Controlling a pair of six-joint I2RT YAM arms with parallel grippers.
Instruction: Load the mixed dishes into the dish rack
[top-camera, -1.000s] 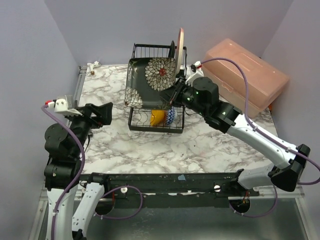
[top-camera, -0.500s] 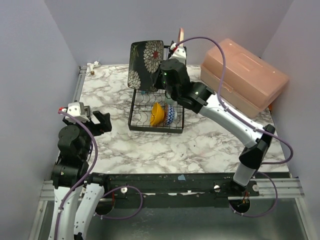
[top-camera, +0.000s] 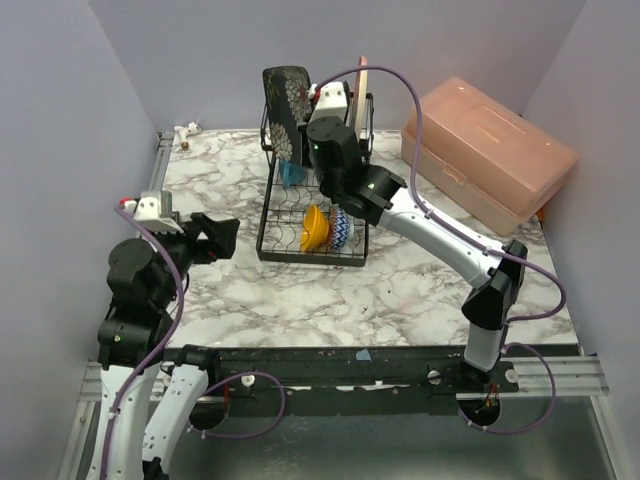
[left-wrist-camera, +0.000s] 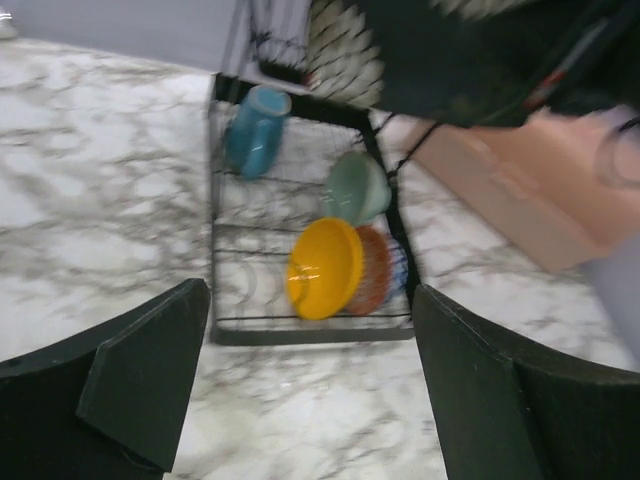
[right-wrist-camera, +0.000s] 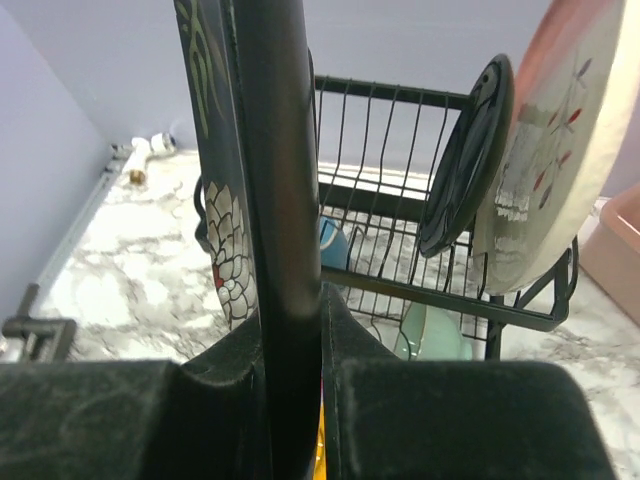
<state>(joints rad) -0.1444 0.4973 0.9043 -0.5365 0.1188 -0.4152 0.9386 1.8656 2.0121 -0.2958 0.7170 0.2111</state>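
Observation:
My right gripper (top-camera: 312, 118) is shut on the black square patterned plate (top-camera: 285, 100), holding it on edge above the rear left of the black wire dish rack (top-camera: 310, 255). In the right wrist view the plate's edge (right-wrist-camera: 270, 200) runs up between my fingers (right-wrist-camera: 292, 330). The black round plate (right-wrist-camera: 465, 160) and beige-pink plate (right-wrist-camera: 555, 140) stand in the rear section. The orange bowl (left-wrist-camera: 322, 268), red-patterned bowl (left-wrist-camera: 375, 270), mint-green bowl (left-wrist-camera: 357, 187) and blue mug (left-wrist-camera: 255, 130) sit in the rack. My left gripper (top-camera: 215, 237) (left-wrist-camera: 310, 390) is open and empty, left of the rack.
The big pink plastic box (top-camera: 490, 150) sits at the back right, close to the rack. A small white fitting (top-camera: 183, 132) lies at the back left corner. Marble tabletop (top-camera: 400, 290) lies in front of the rack.
My right arm has turned the square plate from flat-facing to on edge and carried it back and left over the rack's rear. My left gripper has shifted slightly toward the rack.

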